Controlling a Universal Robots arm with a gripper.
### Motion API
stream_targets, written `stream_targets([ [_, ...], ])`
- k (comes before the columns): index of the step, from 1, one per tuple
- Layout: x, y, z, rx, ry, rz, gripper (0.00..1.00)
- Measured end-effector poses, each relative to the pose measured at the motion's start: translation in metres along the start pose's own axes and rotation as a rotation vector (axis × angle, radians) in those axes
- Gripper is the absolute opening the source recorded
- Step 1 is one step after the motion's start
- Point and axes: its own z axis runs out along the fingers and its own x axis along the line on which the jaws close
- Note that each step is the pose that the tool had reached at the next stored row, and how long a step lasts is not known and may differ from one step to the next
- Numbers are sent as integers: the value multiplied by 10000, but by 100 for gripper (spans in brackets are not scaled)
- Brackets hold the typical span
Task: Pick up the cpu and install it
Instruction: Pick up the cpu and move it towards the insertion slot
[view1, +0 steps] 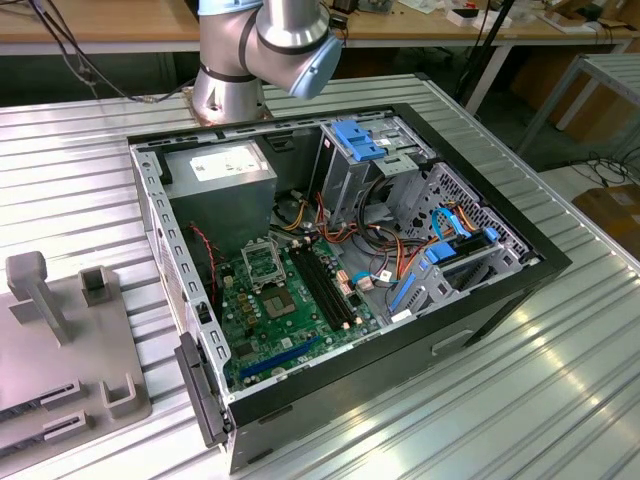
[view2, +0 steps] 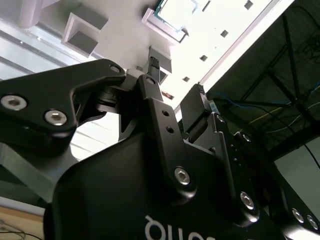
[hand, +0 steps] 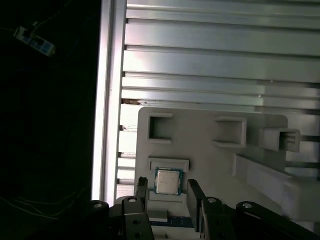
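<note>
cpu (hand: 167, 181), small flat square silvery-grey metal-topped chip: seated in a recess of pale grey plastic fixture plate (hand: 207, 165) | black two-finger gripper (hand: 166, 186): spread, empty, poised over it | handling: likely light, rigid, fragile underside; pinch opposite edges

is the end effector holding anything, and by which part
Nothing is held: the end effector is open, clear of the cpu lying on the grey fixture.

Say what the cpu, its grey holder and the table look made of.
The cpu: silvery metal lid with a dull sheen. The grey holder: probably matte plastic, uniform and unreflective. The table: likely ribbed aluminium, given its bright glare.
</note>
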Motion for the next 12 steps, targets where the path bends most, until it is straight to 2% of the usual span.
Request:
stream_targets([
  [5,4,-82,70,40,2,1,45],
  [12,6,-183,194,48,2,1,45],
])
